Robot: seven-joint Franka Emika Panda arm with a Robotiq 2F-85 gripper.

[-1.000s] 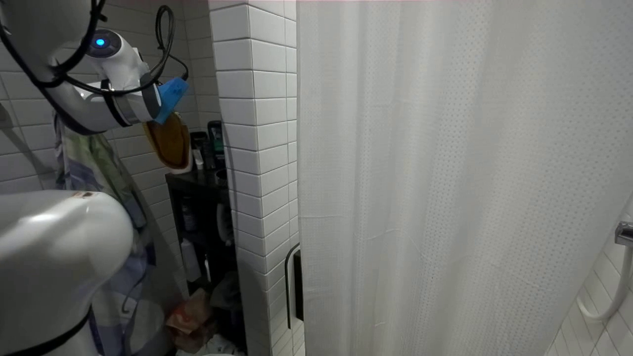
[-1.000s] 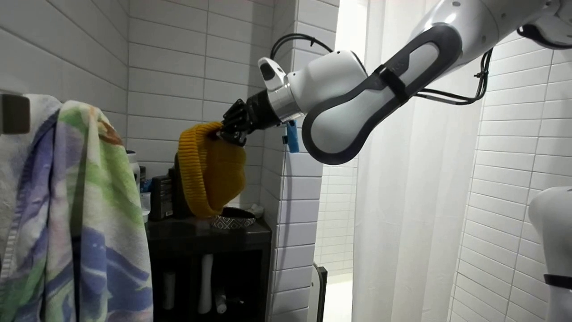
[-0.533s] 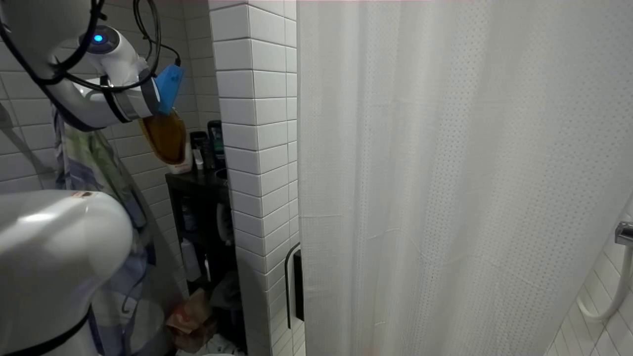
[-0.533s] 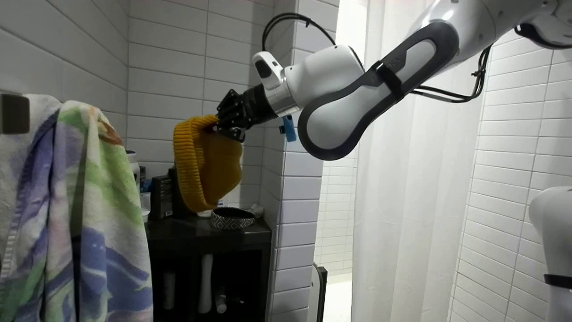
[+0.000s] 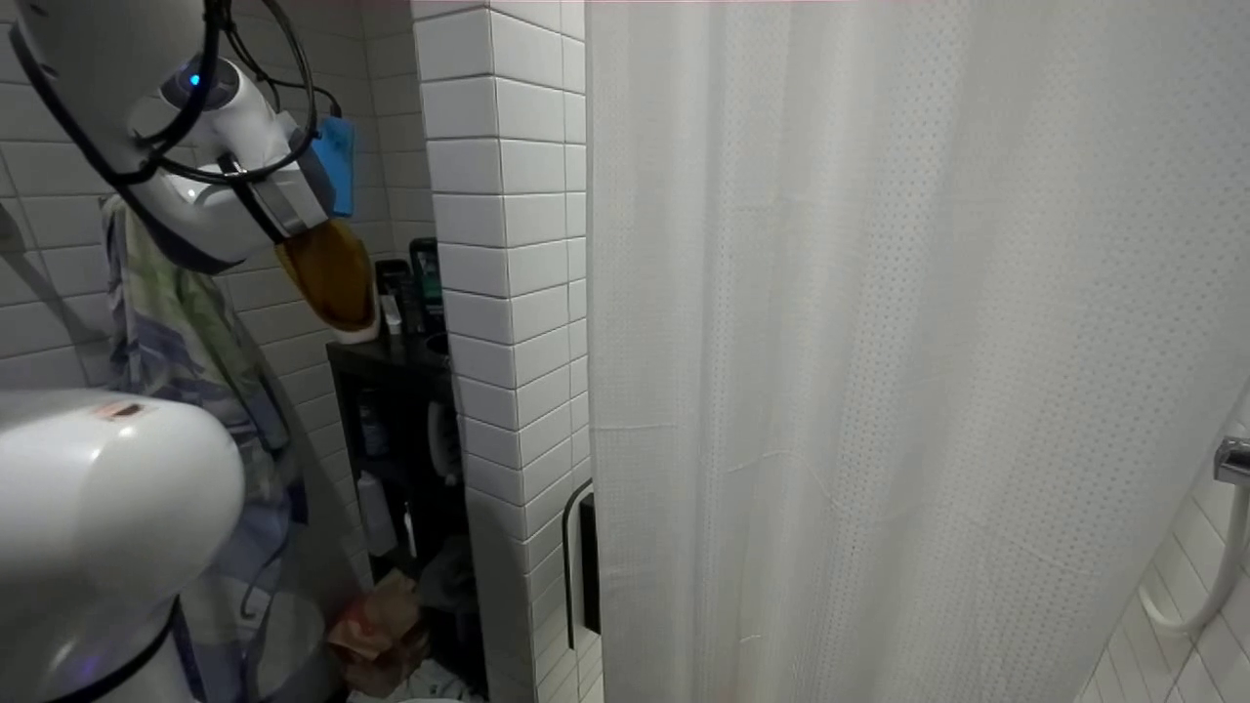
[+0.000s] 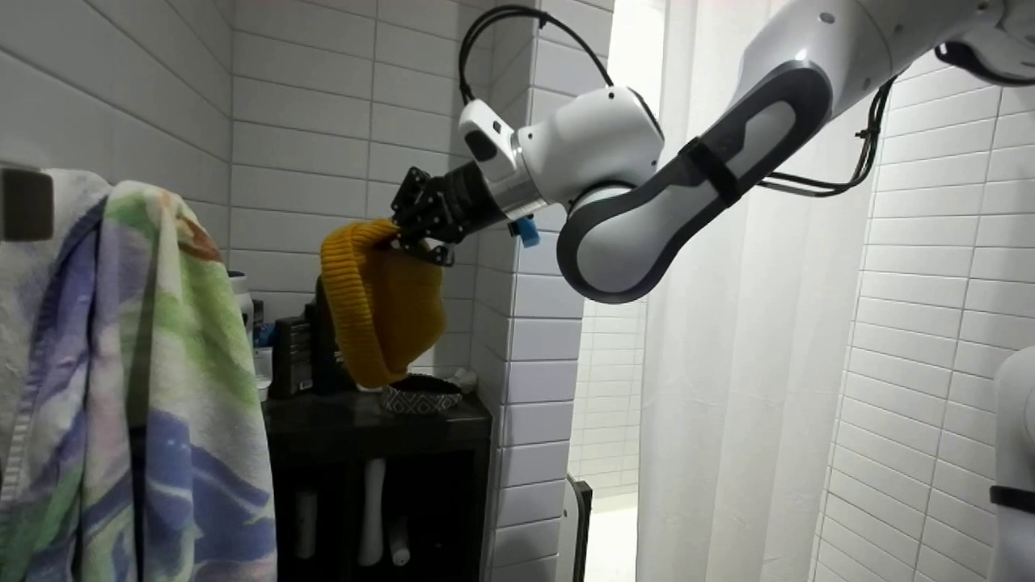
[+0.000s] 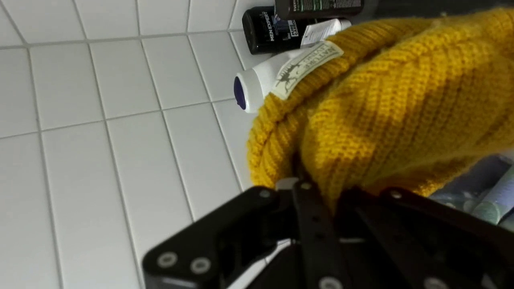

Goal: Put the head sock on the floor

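Arm (image 6: 687,208) slopes down to a bend, its down-tilted pincer (image 6: 407,229) clamped on the dangling head sock (image 6: 384,303).

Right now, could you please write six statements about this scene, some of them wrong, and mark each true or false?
1. The end effector holds the hat. True.
2. The hat bears a label. True.
3. The hat lies on the floor. False: it is held up in the air.
4. The label is bright red. False: it is pale.
5. A towel shows in both exterior views. True.
6. The towel is plain. False: it has a coloured pattern.
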